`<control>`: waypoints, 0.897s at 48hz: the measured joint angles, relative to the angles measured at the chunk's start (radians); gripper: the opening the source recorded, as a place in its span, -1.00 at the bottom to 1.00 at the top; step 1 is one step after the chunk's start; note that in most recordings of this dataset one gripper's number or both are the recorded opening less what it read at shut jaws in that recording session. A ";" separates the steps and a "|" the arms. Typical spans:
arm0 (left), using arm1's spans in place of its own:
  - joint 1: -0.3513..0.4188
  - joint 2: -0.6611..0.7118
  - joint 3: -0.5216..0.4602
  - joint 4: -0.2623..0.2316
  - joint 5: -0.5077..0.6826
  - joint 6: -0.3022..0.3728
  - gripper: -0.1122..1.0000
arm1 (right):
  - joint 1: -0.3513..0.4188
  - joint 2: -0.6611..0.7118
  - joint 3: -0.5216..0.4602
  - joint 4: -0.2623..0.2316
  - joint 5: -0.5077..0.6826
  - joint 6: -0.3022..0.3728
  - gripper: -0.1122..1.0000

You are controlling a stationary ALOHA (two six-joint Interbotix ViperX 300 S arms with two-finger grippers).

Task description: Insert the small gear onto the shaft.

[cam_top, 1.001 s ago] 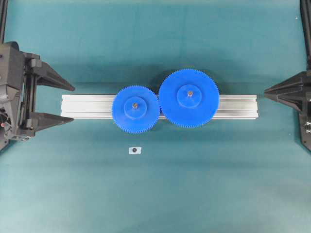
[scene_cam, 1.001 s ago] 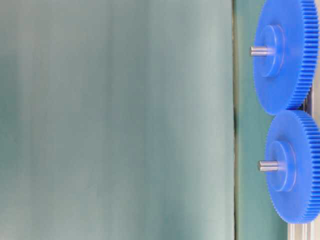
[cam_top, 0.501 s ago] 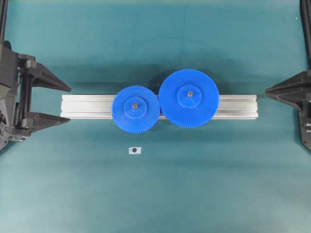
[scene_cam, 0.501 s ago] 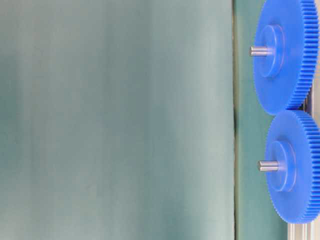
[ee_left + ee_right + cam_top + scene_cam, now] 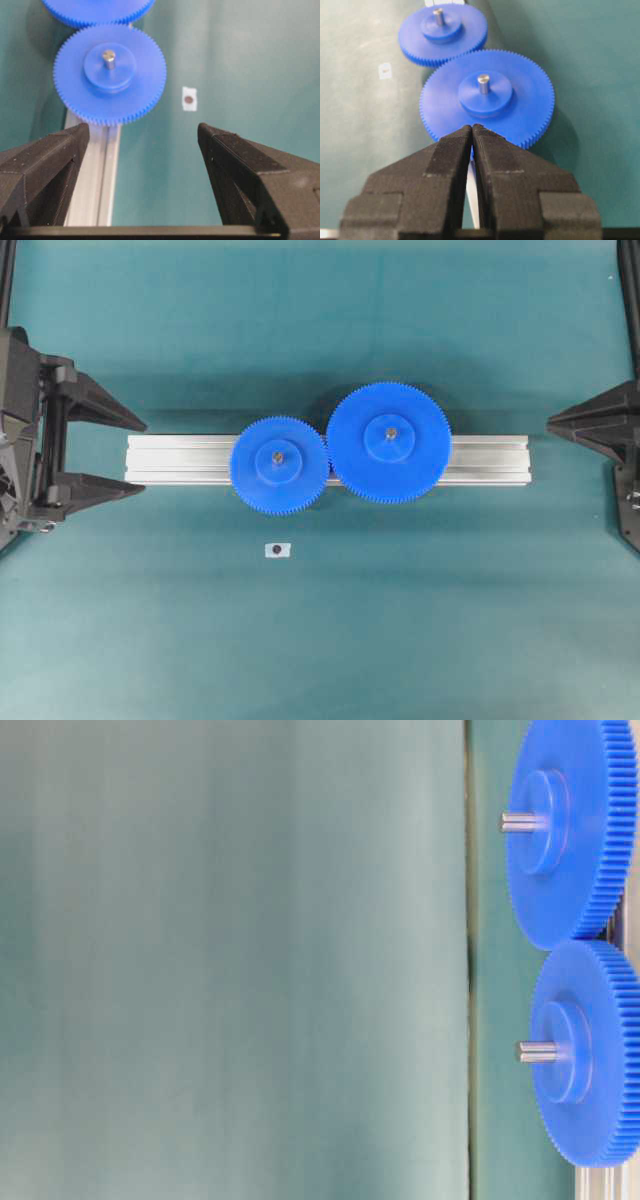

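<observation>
Blue rigid plastic small gear (image 5: 279, 465) sits on its shaft (image 5: 108, 57) left of the larger gear (image 5: 388, 442), likely light, best gripped across the toothed rim; left gripper (image 5: 100, 447) spread wide, right gripper (image 5: 472, 131) pressed together.

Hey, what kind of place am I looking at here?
Probably a robotics lab test bench: a teal mat under an aluminium rail carrying two blue gears, small gear and larger gear, with black robot hands at both edges.
</observation>
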 measured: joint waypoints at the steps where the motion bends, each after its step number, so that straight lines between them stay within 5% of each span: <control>1: 0.000 0.000 0.000 0.002 0.000 -0.002 0.77 | 0.000 -0.002 -0.002 -0.002 0.000 0.000 -0.53; 43: 0.000 0.005 0.000 0.000 0.002 0.000 0.77 | 0.023 -0.002 -0.006 -0.002 0.008 0.000 -0.53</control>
